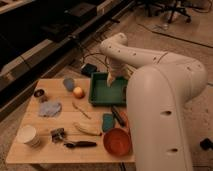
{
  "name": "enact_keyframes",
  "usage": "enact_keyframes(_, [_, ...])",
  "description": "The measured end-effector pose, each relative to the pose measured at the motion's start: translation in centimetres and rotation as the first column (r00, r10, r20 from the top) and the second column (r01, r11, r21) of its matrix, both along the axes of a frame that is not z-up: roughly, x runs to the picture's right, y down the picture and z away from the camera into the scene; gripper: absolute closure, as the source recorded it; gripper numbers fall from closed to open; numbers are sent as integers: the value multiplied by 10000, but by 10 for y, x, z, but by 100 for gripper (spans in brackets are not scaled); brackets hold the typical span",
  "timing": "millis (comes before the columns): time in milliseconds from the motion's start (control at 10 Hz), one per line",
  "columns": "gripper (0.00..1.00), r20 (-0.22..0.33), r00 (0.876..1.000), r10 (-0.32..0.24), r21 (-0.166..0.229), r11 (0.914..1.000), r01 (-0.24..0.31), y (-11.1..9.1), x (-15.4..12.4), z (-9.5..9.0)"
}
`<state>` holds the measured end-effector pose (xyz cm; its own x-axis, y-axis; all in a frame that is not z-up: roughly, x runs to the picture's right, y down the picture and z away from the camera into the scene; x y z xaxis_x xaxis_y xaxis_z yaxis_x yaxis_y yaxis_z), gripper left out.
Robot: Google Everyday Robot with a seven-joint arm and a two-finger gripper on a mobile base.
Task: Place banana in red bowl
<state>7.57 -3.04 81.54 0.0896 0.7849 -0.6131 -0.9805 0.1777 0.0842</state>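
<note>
**A:** Where's the banana point(87, 129)?

**B:** It's lying flat on the wooden table point(45, 152), toward the near edge and about mid-way across. The red bowl point(117, 142) sits just to its right and a little nearer, and it's empty. The banana's right end comes close to the bowl's rim, but I can't tell whether they touch.

**A:** What's around it?

**B:** A teal sponge point(108, 121) is just beyond the banana's right end, on the bowl's far side. A black-handled tool point(80, 144) lies along the near side of the banana. Further back there's a round yellow-orange fruit point(78, 92), which isn't the one we want.

**A:** And the gripper point(111, 78)?

**B:** It's well away, hanging over the far rim of the green tray point(94, 95) at the back of the table. The jaws are spread, with nothing between them as far as I can see.

**A:** So which step is this?

**B:** I'd say the reach toward the banana has hardly begun. Nothing has been picked up and the bowl is waiting.

**A:** What does the next move need?

**B:** The arm point(150, 60) has to bring the gripper toward the near edge and slightly left, clearing the tray wall. Then it should come down over the banana's middle with the jaws across its narrow width. The tool and sponge crowd it, so the fingers need to come down cleanly on either side. After that it's only a short lift and a carry to the right into the bowl.
</note>
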Motion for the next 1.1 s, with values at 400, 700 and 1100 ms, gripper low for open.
enact_keyframes(400, [20, 4332, 8832, -1798, 848, 9837, 1587, 9, -51, -41])
enact_keyframes(700, [20, 7512, 5911, -2939, 1636, 9504, 2647, 17, -105, -63])
enact_keyframes(1100, [20, 9206, 2193, -3231, 2467, 9165, 3149, 19, -146, -82])
